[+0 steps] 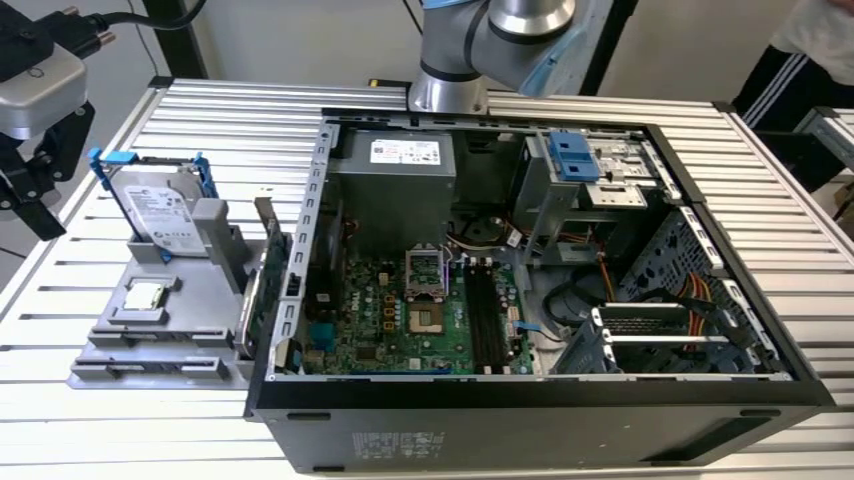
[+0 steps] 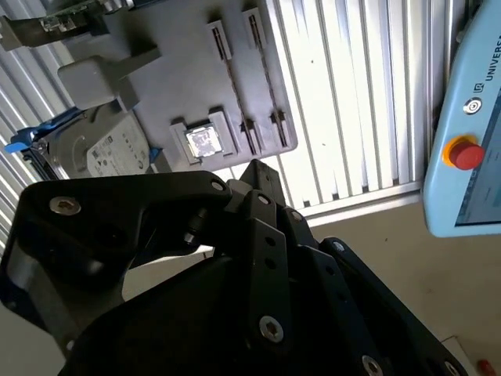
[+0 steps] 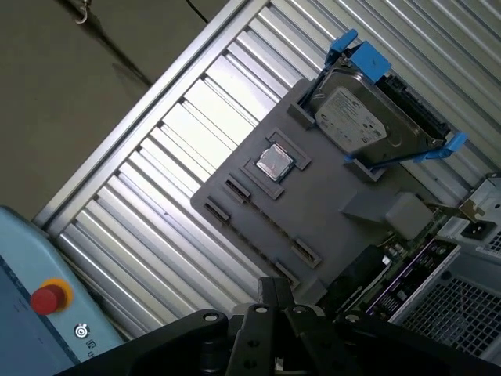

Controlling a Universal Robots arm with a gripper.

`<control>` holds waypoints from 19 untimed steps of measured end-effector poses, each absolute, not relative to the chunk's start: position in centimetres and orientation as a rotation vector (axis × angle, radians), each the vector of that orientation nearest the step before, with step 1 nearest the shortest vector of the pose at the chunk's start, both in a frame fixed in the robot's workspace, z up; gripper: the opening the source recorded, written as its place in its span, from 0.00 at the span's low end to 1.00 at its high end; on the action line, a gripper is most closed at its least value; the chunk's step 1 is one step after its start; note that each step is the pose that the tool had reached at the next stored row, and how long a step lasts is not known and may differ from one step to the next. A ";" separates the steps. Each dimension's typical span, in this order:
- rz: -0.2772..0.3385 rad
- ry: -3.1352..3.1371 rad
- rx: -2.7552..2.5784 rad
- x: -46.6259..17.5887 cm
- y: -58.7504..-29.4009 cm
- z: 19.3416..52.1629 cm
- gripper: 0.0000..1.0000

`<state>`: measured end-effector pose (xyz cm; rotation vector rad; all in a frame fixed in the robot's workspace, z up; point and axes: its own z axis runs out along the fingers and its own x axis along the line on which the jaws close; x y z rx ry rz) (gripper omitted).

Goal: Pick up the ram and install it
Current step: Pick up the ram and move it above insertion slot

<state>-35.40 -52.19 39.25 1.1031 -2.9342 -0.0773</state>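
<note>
The ram is in view. My gripper (image 1: 44, 222) hangs above the table's corner at the exterior view's left, beyond the grey parts holder (image 1: 187, 345). Its black fingers meet at a point in both wrist views (image 2: 254, 167) (image 3: 274, 284), shut with nothing between them. The holder's narrow slots (image 3: 227, 189) hold thin ram sticks below the gripper. The open computer case (image 1: 534, 410) lies on the table, its green motherboard (image 1: 387, 325) and black memory slots (image 1: 483, 320) exposed.
On the holder stand a silver hard drive in a blue frame (image 1: 158, 205), a small square chip (image 1: 147, 294) and a green card with a metal bracket (image 1: 271, 262). A pale blue pendant with a red button (image 2: 465, 153) lies off the table. A person's sleeve (image 1: 817, 25) shows at the back right.
</note>
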 end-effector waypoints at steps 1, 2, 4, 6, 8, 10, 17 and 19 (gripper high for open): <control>-0.077 -2.934 1.103 -35.4 -52.2 39.2 0.00; -0.077 -2.934 1.104 -35.4 -52.2 39.2 0.00; -0.077 -2.934 1.104 -35.4 -52.2 39.3 0.00; -0.077 -2.934 1.105 -35.4 -52.2 39.2 0.00; -0.077 -2.932 1.109 -35.4 -52.2 39.2 0.00; -0.077 -2.928 1.119 -35.4 -52.2 39.2 0.00; -0.077 -2.926 1.124 -35.4 -52.2 39.3 0.00; -0.077 -2.924 1.129 -35.4 -52.2 39.3 0.00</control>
